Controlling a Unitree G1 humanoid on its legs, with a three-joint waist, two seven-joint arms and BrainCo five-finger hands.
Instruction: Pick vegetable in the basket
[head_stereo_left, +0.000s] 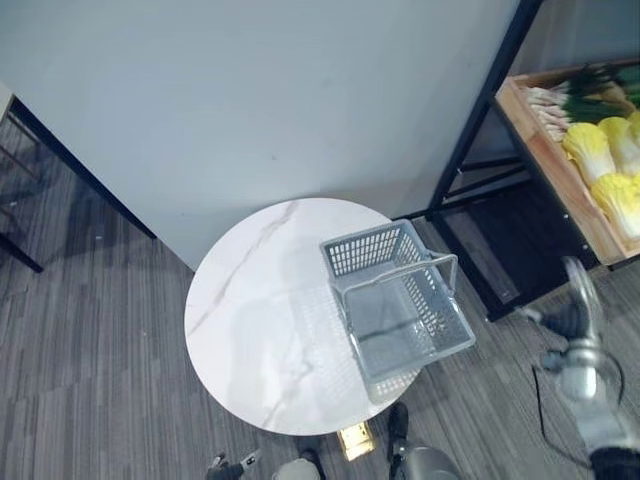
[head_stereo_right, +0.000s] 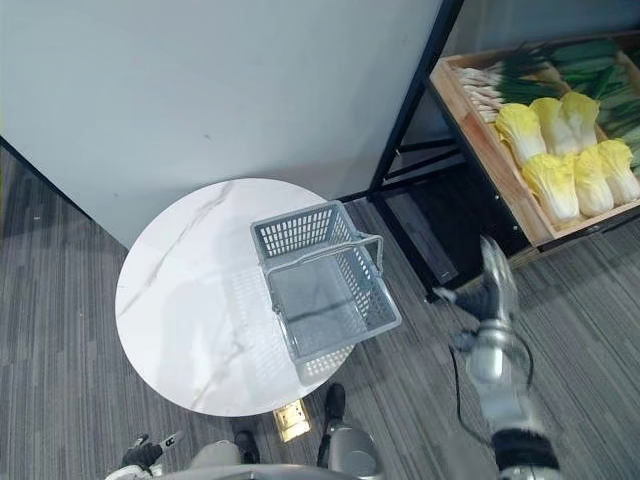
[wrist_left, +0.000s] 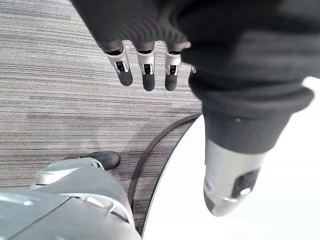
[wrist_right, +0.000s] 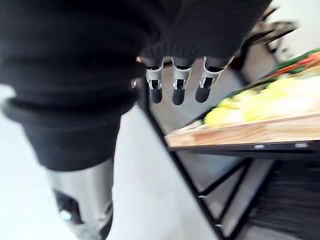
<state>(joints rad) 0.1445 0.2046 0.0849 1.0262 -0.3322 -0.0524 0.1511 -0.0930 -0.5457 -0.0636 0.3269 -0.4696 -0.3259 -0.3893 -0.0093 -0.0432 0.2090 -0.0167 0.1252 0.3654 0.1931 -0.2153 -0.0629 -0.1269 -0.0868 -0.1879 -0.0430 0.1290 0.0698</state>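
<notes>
An empty grey plastic basket (head_stereo_left: 400, 310) with its handle up stands on the right part of a round white marble table (head_stereo_left: 250, 320). Yellow-green cabbages (head_stereo_right: 560, 160) and green leeks (head_stereo_right: 540, 75) lie in a wooden tray (head_stereo_right: 480, 160) on a black shelf rack at the right. My right hand (head_stereo_right: 492, 330) is raised over the floor between table and rack, below the tray, open with straight fingers (wrist_right: 175, 85) and nothing in it. The cabbages (wrist_right: 250, 102) show past them. My left hand (wrist_left: 146, 70) hangs open over the floor by the table's near edge.
A grey wall runs behind the table. The black rack frame (head_stereo_left: 480, 120) and its low dark shelf (head_stereo_left: 510, 250) stand just right of the basket. Striped grey carpet (head_stereo_left: 90, 330) surrounds the table. A small brass floor plate (head_stereo_left: 355, 440) lies at the table's near edge.
</notes>
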